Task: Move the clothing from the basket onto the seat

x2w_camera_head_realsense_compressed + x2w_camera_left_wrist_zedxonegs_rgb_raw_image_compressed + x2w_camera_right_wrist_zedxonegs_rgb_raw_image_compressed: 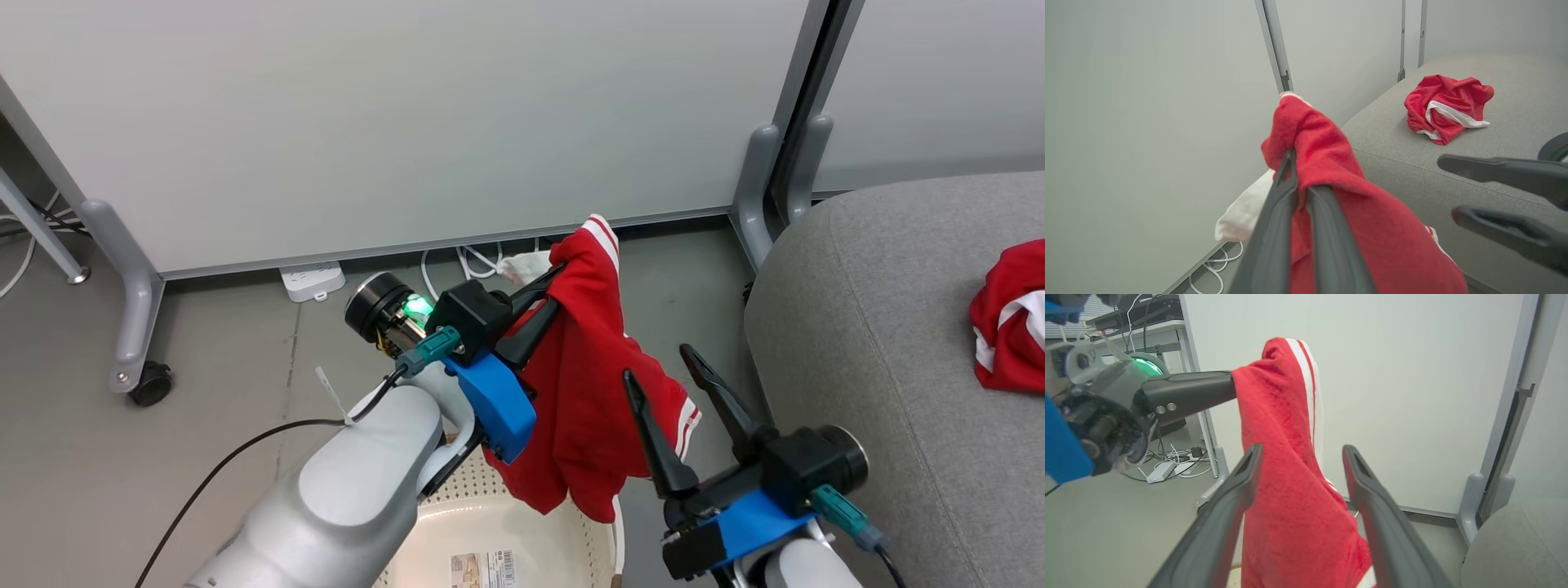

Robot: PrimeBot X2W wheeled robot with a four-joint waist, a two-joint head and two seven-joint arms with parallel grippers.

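Basket (pixel 490 488) at lower centre, on the floor. Directly above it, garment (pixel 584 384) hanging from the clamped fingers of the left gripper (pixel 558 284). Just right of the garment, right gripper (pixel 657 363), fingers spread, between garment and seat (pixel 882 343). On the seat, far right, second garment (pixel 1012 327). Behind all, panel (pixel 408 122); power strip (pixel 313 282) at its foot.

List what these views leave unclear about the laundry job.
- Head view: the basket is cut by the bottom edge and covered by the left forearm and the hanging garment; what remains inside is hidden.
- Head view: the right edge cuts off the second garment on the seat.
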